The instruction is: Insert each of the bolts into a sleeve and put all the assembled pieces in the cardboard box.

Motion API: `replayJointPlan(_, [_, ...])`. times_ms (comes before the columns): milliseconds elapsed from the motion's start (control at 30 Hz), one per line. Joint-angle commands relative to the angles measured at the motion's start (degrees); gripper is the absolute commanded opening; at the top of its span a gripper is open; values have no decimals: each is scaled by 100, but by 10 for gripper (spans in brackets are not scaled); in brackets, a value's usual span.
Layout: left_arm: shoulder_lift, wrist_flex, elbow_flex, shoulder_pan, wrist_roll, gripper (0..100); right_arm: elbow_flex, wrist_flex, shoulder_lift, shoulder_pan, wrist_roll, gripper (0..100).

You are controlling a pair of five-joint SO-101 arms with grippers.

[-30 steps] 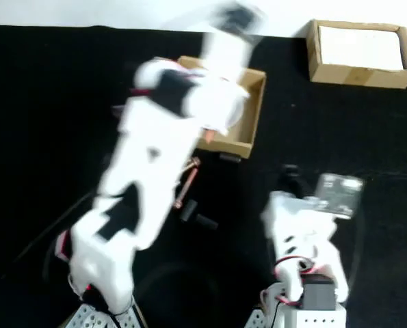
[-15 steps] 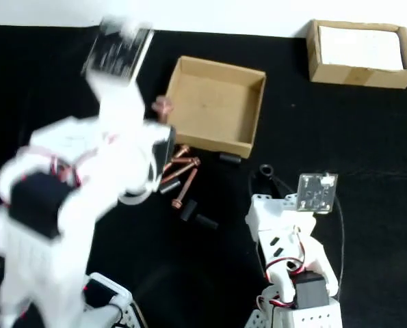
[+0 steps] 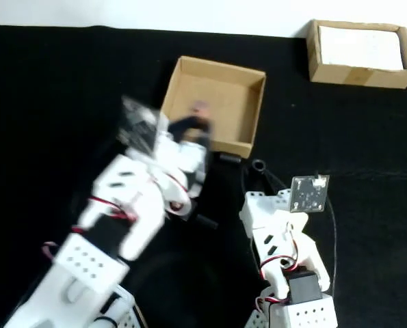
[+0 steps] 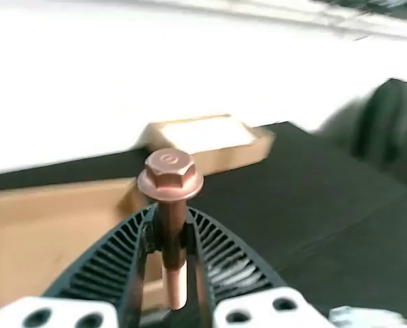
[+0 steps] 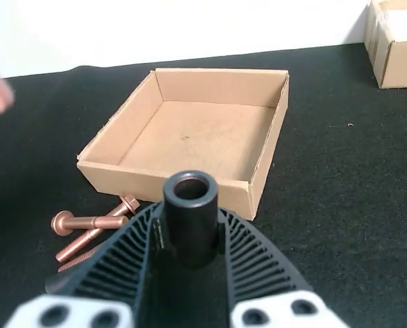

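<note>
The left gripper (image 4: pixel 169 232) is clenched on a copper bolt (image 4: pixel 169 198), its fingers pinching the shank. The bolt stands upright, long axis vertical, with the flanged hex head on top and the shank's tip pointing down between the fingers. In the high view the left arm (image 3: pixel 131 205) stretches diagonally toward the cardboard box (image 5: pixel 196 137), with its gripper blurred over the box's near wall, toward the near-left corner.

The right gripper (image 5: pixel 189 229) grasps a black sleeve (image 5: pixel 190 219) — also upright, open bore facing up, fingers clamped on its sides. The right arm (image 3: pixel 282 232) is folded low, and its gripper sits off the box's near-right corner, apart from it.

Loose bolts (image 5: pixel 90 225) lie flat on the black table (image 3: pixel 66 82) just beside the box's near wall, their long axes slanting at differing angles. A loose sleeve (image 3: pixel 229 158) lies on its side — likewise just beside that near wall.
</note>
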Motion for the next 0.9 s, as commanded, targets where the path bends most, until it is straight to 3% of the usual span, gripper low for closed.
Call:
replayJointPlan(0, [347,-325,-259,462,62,9,163,-277,-48,-31,-35,7])
replayJointPlan(167, [971,-316,-734,523,598,9,330,-400,-48,-31,-44,7])
replayJointPlan(867, [1842,-484,-1200,875,484,9,312,-391,-48,-31,-44,7])
